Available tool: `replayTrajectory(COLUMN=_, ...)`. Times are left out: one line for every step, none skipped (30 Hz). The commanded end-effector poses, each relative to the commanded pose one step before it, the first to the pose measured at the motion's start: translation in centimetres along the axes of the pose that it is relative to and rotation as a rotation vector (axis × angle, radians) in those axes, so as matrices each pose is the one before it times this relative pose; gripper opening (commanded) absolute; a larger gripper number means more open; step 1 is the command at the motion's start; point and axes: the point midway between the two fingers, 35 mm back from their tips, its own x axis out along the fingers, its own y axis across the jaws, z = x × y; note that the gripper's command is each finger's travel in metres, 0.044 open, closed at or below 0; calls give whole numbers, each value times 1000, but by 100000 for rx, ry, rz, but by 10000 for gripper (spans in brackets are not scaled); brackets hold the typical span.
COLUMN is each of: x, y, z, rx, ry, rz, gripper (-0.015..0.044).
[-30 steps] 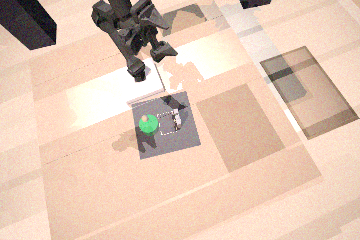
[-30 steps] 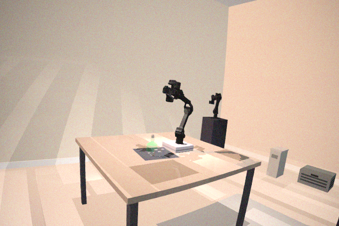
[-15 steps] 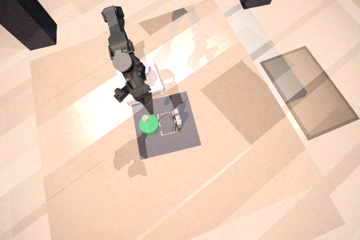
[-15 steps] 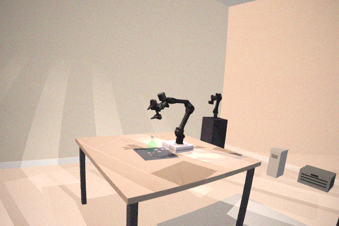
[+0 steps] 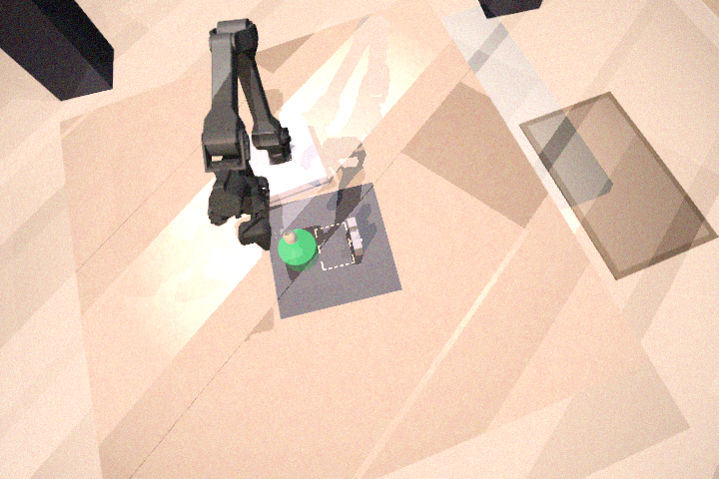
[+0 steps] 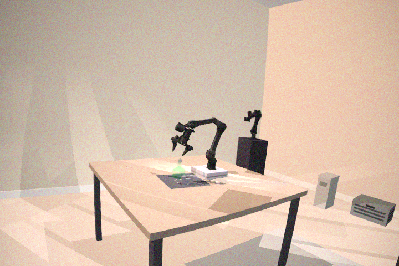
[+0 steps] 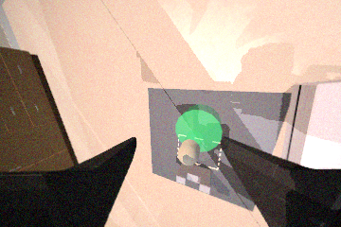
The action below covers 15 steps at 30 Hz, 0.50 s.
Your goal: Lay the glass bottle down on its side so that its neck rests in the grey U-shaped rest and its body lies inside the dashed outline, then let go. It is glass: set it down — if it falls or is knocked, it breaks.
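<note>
Top view above, steeply downward.

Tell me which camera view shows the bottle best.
The top view: the bottle stands out solid green there, beside the dashed outline. The exterior view shows it upright, but small and pale. The wrist view looks down on its cork and round body, which overlaps the outline.

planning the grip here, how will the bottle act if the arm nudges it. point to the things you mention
The bottle (image 5: 297,248) (image 6: 179,172) (image 7: 199,129) is glass, so probably fragile and slick. Standing upright on a wide round body, it likely resists light nudges; pushed high on its slim neck, it may tip.
</note>
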Motion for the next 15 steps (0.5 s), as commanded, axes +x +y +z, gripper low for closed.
replayTrajectory(x=726, y=-185, z=229, rx=382, ry=-212, rz=-8699, gripper=440)
replayTrajectory(x=379, y=32, z=5, rx=90, ry=65, rz=-4188, gripper=440)
replayTrajectory(x=439, y=46, z=2, rx=61, ry=32, rz=-4862, gripper=440)
replayTrajectory(x=466, y=59, z=-3, rx=6, ry=-18, rz=-5165, gripper=440)
replayTrajectory(x=469, y=74, z=-7, rx=-55, ry=-76, rz=-5216, gripper=440)
replayTrajectory(x=468, y=85, z=-15, rx=-114, ry=-133, rz=-5225, gripper=440)
replayTrajectory(x=383, y=83, z=-15, rx=-140, ry=-155, rz=-4299, gripper=440)
replayTrajectory(x=230, y=47, z=-20, rx=-99, ry=-111, rz=-2603, gripper=440)
replayTrajectory(x=76, y=17, z=-7, rx=-36, ry=-41, rz=-868, gripper=440)
replayTrajectory(x=0, y=-15, z=-14, rx=0, ry=1, rz=-1, gripper=440)
replayTrajectory(x=0, y=-8, z=-8, rx=0, ry=1, rz=-1, gripper=440)
replayTrajectory(x=0, y=0, z=0, rx=0, ry=0, rz=0, gripper=440)
replayTrajectory(x=0, y=2, z=-27, rx=0, ry=3, rz=0, gripper=440)
replayTrajectory(x=0, y=4, z=-54, rx=0, ry=5, rz=0, gripper=440)
replayTrajectory(x=0, y=6, z=-81, rx=0, ry=8, rz=1, gripper=440)
